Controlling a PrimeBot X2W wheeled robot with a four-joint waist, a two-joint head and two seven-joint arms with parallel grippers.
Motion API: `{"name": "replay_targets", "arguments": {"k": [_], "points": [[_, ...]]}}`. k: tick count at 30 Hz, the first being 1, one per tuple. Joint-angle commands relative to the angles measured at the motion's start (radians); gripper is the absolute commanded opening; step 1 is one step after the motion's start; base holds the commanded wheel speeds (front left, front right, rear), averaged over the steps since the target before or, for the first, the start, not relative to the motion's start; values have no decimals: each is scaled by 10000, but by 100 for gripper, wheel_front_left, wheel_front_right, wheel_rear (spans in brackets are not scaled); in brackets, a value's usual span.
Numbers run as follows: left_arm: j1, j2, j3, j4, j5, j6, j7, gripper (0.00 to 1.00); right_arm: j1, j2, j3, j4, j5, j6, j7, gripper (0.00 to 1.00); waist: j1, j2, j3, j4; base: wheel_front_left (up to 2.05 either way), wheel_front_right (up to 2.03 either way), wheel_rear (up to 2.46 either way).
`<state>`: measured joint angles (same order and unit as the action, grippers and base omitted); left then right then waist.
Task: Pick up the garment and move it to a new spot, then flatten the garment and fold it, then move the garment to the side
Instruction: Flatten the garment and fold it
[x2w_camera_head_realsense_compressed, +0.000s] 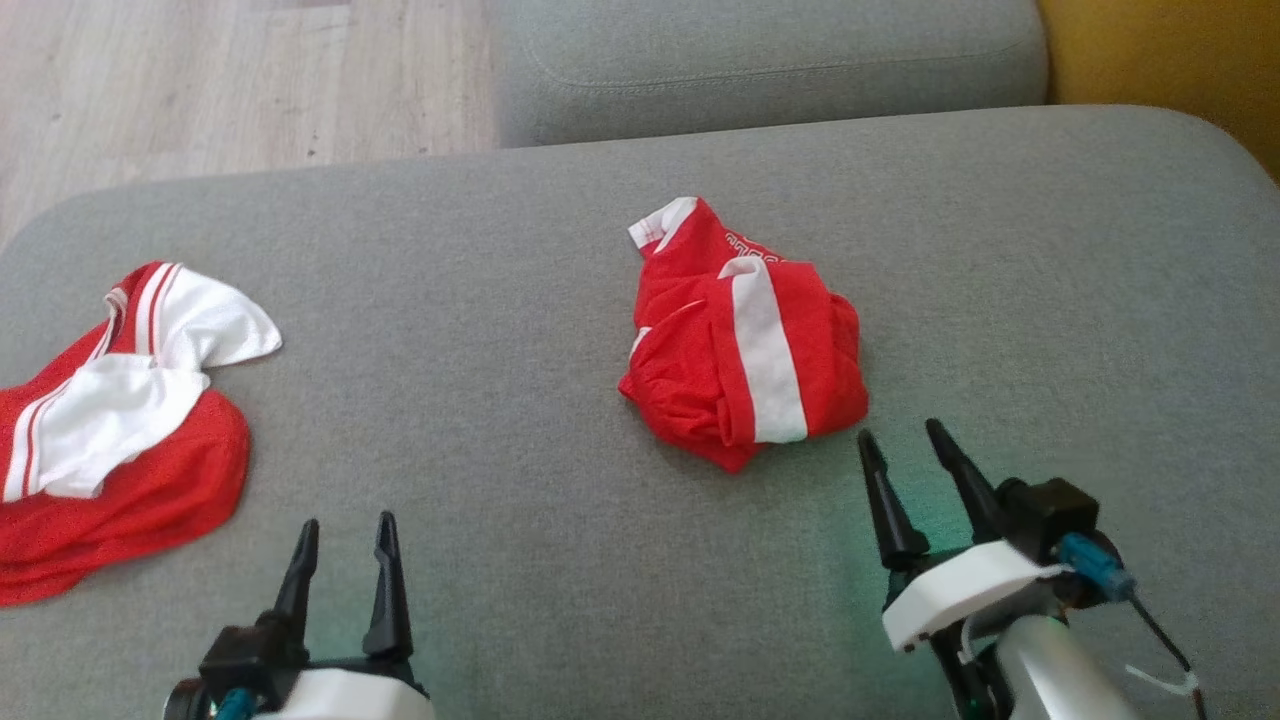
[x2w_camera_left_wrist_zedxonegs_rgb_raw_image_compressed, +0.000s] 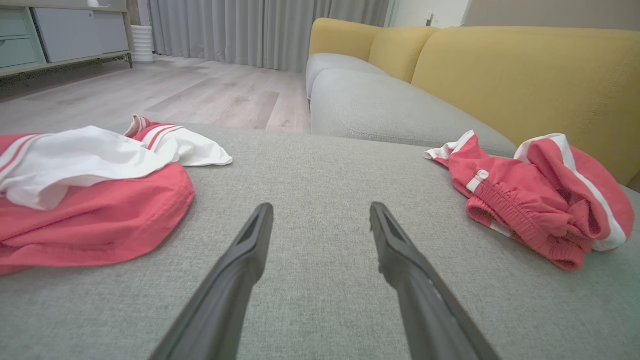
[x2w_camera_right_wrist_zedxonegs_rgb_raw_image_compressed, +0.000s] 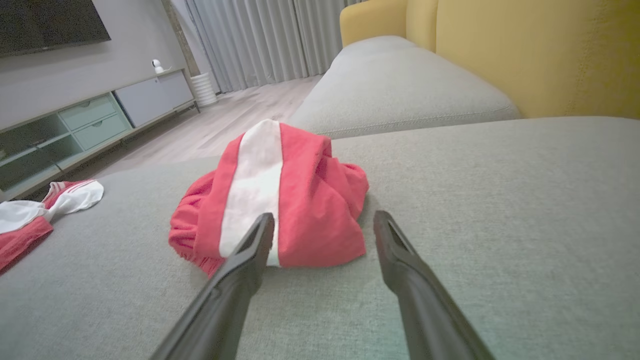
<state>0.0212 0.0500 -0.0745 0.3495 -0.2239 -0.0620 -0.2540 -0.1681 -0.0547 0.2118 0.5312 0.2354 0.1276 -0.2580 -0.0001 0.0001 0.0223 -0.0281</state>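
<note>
A crumpled red garment with a white stripe (x2w_camera_head_realsense_compressed: 745, 340) lies near the middle of the grey sofa cushion (x2w_camera_head_realsense_compressed: 500, 330); it sits at the right in the left wrist view (x2w_camera_left_wrist_zedxonegs_rgb_raw_image_compressed: 540, 200) and straight ahead in the right wrist view (x2w_camera_right_wrist_zedxonegs_rgb_raw_image_compressed: 272, 200). My right gripper (x2w_camera_head_realsense_compressed: 905, 440) stands open just short of the garment's near right corner, empty, with its fingertips (x2w_camera_right_wrist_zedxonegs_rgb_raw_image_compressed: 262, 225) close to the cloth edge. My left gripper (x2w_camera_head_realsense_compressed: 345, 530) hovers open and empty over bare cushion at the lower left, pointing between the two garments (x2w_camera_left_wrist_zedxonegs_rgb_raw_image_compressed: 320, 210).
A second red and white garment (x2w_camera_head_realsense_compressed: 110, 420) lies spread at the cushion's left edge. Another grey cushion (x2w_camera_head_realsense_compressed: 770, 60) and a yellow backrest (x2w_camera_head_realsense_compressed: 1180, 60) lie beyond. Wooden floor (x2w_camera_head_realsense_compressed: 200, 80) is at the far left. A TV cabinet (x2w_camera_right_wrist_zedxonegs_rgb_raw_image_compressed: 90, 115) stands across the room.
</note>
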Motion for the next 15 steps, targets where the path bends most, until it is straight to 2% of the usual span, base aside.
{"name": "replay_targets", "arguments": {"k": [1, 9, 15], "points": [[-276, 5, 156, -270, -138, 16, -78, 100, -295, 45, 404, -146, -79, 31, -38, 100, 1, -1, 45, 80, 0, 0, 0], [-527, 4, -218, -161, -283, 23, -78, 100, -1116, 45, 1226, 979, 111, 31, -38, 100, 1, -1, 542, 592, 0, 0, 0], [-741, 4, -443, -45, -355, 62, -78, 100, -1715, 45, 1333, 1692, 562, 31, -38, 100, 1, -1, 924, 1111, 0, 0, 0]]}}
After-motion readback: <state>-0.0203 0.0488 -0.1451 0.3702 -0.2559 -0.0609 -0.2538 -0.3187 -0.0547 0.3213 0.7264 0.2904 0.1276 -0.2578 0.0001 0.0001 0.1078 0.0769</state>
